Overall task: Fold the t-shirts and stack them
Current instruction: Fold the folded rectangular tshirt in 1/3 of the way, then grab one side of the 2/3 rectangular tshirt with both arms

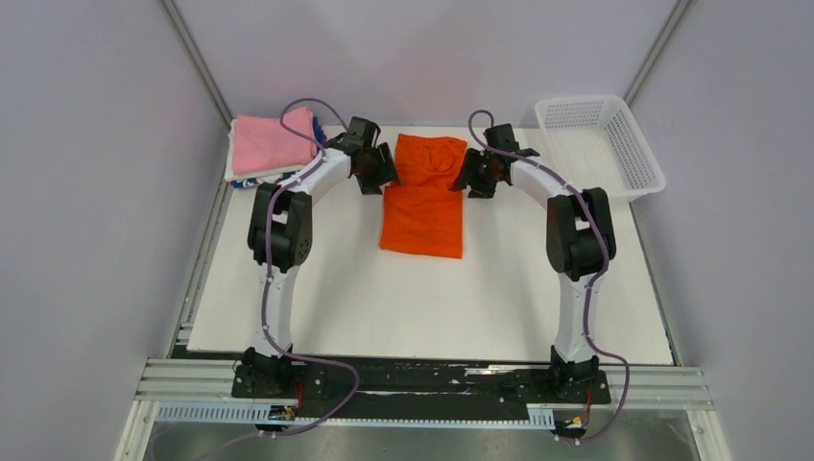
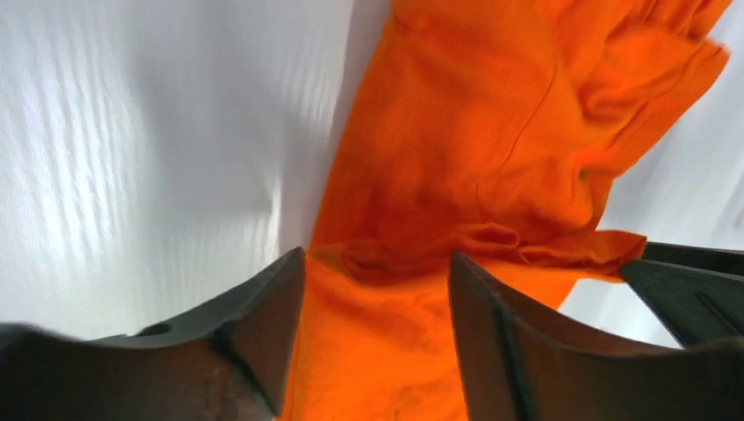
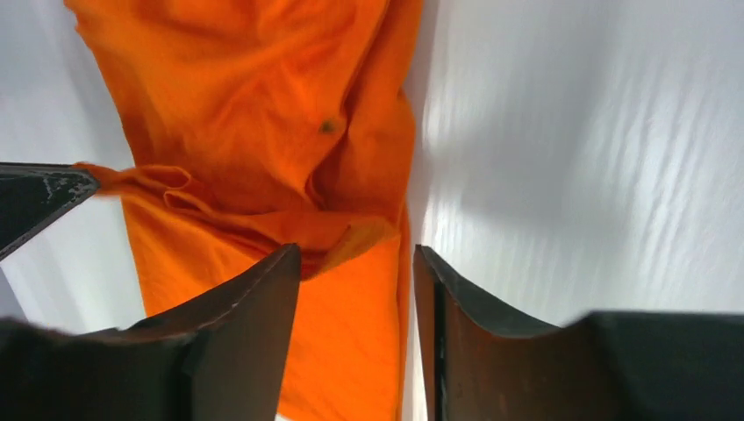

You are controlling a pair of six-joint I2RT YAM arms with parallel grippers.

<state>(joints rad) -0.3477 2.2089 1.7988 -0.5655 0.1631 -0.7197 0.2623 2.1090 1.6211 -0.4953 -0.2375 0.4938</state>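
**Top view:** the orange tee (image 1: 422,206) lay centre-far on the table (image 1: 384,298), already narrowed to a long strip w/ sleeves tucked in. Its near part looked doubled up toward the far side, w/ a cross-crease approx. a third of the way down. Judged: lengthwise folds done, cross-fold only partly done. Still left: finish it into a compact packet & move it to the stack at far left, where a pink tee (image 1: 272,142) sat on top of white and blue-print layers (image 1: 251,179). A white mesh basket (image 1: 641,163) stood at far right, well apart from the cloth.

Both arms reached far, elbows bowed outward, wrists turned inward. The left gripper (image 1: 384,173) sat just beside the strip's left edge & the right gripper (image 1: 466,178) just beside its right edge, facing each other across the doubled part.

**Left wrist view:** fingers (image 2: 263,333) stood apart, pinching nothing. Orange cloth showed through the gap beneath them, w/ a rumpled fold edge (image 2: 474,246) lying just past the tips. The other arm's finger showed at the right edge.

**Right wrist view:** same story. Fingers (image 3: 254,324) were parted, nothing clamped, the tee's right edge running under the gap. The rumpled fold lay just beyond the tips.
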